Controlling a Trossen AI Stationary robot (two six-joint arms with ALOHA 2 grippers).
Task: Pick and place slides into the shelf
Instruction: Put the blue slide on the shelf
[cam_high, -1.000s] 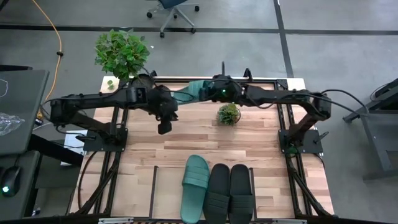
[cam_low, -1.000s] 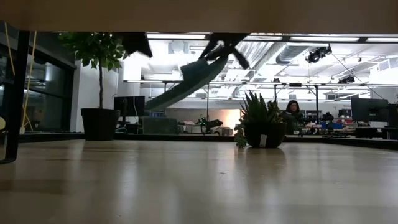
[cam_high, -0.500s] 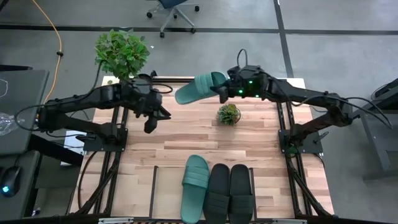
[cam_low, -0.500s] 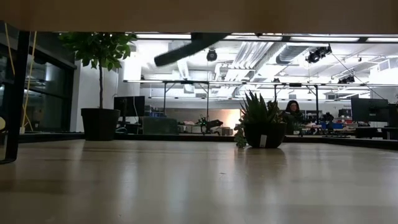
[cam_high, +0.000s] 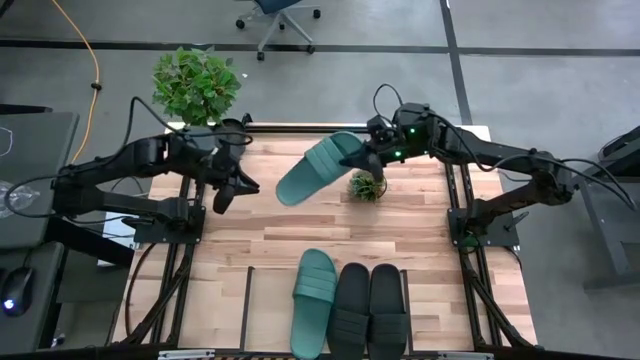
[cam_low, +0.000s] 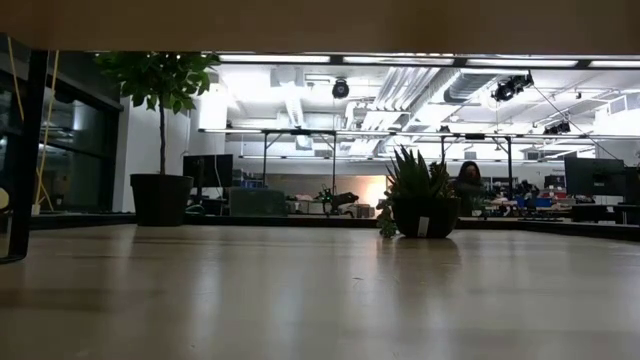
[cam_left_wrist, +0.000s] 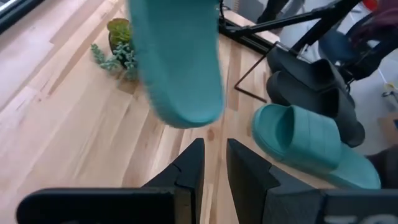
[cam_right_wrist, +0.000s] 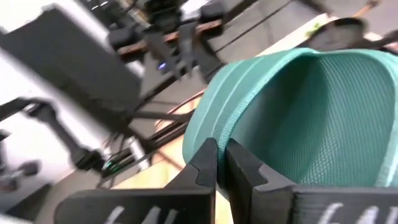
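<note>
High view: a teal slide is held aloft by its strap in the closed right gripper; the left gripper, barely parted, is empty.

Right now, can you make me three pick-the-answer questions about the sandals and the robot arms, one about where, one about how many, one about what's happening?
1. Where is the small potted plant?
A. on the wooden table
B. on the floor
C. inside a sandal

2. How many sandals lie side by side at the table's near edge?
A. one
B. three
C. five

3. What is the right gripper doing?
A. hanging empty
B. holding a teal sandal in the air
C. holding a black sandal

Answers:
1 A, the plant stands on the table.
2 B, one teal sandal and two black sandals.
3 B, its jaws are shut on the lifted teal sandal.
</note>
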